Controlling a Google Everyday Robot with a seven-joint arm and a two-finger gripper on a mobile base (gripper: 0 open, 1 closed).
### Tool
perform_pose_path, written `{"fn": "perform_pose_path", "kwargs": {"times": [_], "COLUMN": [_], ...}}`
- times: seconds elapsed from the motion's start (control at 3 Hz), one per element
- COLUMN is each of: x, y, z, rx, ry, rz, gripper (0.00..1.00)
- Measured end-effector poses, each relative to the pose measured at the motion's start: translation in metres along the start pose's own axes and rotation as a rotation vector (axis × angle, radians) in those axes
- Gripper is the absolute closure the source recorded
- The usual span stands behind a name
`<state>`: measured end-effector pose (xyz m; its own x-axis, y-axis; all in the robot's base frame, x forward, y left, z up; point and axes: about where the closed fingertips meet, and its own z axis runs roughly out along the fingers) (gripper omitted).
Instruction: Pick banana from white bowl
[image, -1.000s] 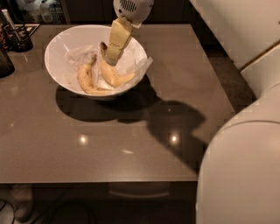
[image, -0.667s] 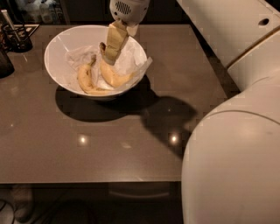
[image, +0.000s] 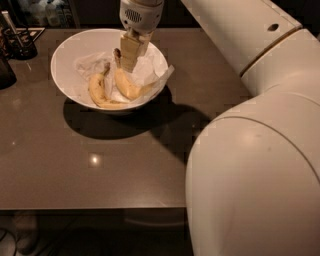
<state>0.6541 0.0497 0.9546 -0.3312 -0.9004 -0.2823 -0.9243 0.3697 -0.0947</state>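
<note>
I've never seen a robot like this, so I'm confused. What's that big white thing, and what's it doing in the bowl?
The big white shape is the robot's arm, close to the one camera, which looks down on a brown table. At the arm's far end is its gripper, a pincer for grabbing, reaching down into the white bowl. In the bowl lie crumpled white paper and two bananas. The gripper is right at the banana with the long stem; the other banana lies left of it. The gripper isn't holding anything.

The cream-coloured robot gripper (image: 129, 59) hangs inside the wide, round white bowl (image: 67, 55), just over the curved yellow banana (image: 128, 86) lying on crumpled white paper (image: 87, 64).
</note>
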Motion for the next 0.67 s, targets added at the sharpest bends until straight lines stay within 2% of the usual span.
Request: {"fn": "perform_pose_path", "kwargs": {"times": [0.67], "x": [-0.009], "y": [-0.003], "z": [0.029], "rx": [-0.032], "ry": [0.033], "rz": [-0.019], "gripper": [0.43]}}
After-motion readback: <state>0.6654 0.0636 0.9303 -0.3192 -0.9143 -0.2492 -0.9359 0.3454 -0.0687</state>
